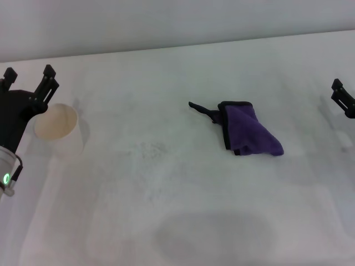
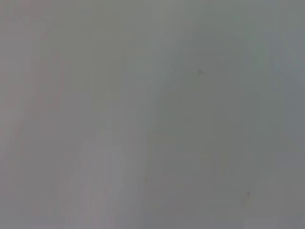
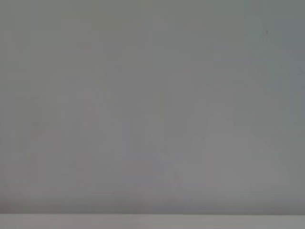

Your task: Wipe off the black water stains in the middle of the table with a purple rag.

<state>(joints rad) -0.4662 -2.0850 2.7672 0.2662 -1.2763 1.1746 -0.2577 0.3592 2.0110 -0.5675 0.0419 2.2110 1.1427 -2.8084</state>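
Note:
The purple rag [image 1: 250, 131] lies crumpled on the white table [image 1: 166, 221], right of the middle, with its black loop tab [image 1: 201, 109] trailing toward the left. No dark blot shows anywhere, but the black water stains show as faint grey smudges left of the rag. My left gripper [image 1: 29, 73] hovers at the far left, open and holding nothing, far from the rag. Only a black part of my right gripper [image 1: 343, 98] shows at the right edge, well to the right of the rag. Both wrist views show nothing but a plain grey surface.
A cream paper cup [image 1: 57, 125] stands at the left, just beside and partly behind my left gripper. Faint grey smudges [image 1: 152, 149] mark the tabletop left of the rag. The table's far edge runs along the top of the head view.

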